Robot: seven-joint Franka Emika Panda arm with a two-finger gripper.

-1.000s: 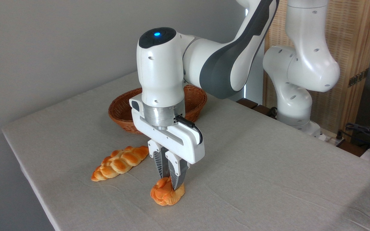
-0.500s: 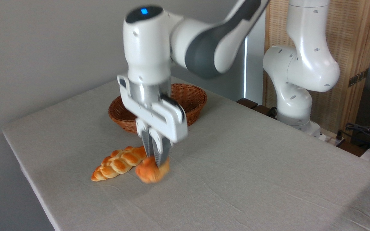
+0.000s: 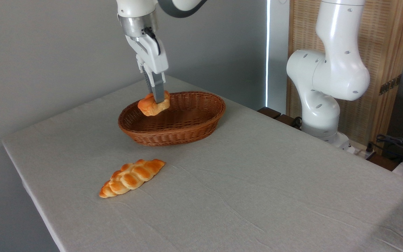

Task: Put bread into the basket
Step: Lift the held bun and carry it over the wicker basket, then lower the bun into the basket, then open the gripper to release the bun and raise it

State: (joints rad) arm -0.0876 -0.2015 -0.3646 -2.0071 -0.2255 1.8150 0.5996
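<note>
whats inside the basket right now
The basket shows only bare weave inside. The bun hangs over it in the gripper; its near wall hides some floor.

Bread [image 3: 151, 106]: small orange-golden knotted bun, suspended clear of the table, upper centre-left of frame, apparently above the basket's left portion. Basket [image 3: 184, 134]: oval brown wicker, low-sided, upright on the table, interior bare.
</note>
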